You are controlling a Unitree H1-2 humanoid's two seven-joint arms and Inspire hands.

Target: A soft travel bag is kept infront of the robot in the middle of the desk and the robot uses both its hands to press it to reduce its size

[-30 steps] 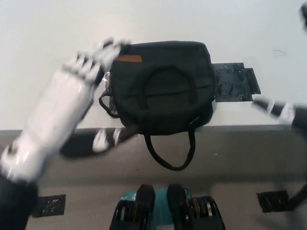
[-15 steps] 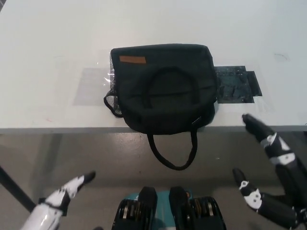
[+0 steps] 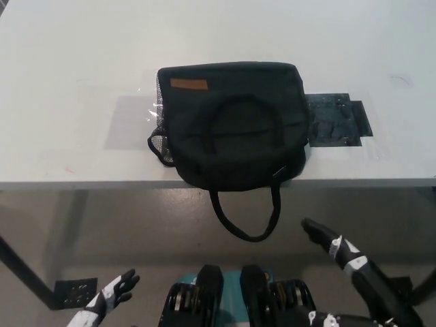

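Resting mid-desk (image 3: 61, 82), black travel bag (image 3: 231, 122) — left hand (image 3: 109, 300) at 7 o'clock, right hand (image 3: 340, 248) at 5 o'clock — both released, fingers apart, off the bag.

This looks like a lab or test room, though the steep downward view shows little of it. A plain white tabletop (image 3: 82, 61) on dark metal legs stands over a bare grey floor (image 3: 136, 231). A dark marker-like plate (image 3: 335, 120) lies flat near the tabletop's right front edge, and a similar one (image 3: 73, 291) lies on the floor.
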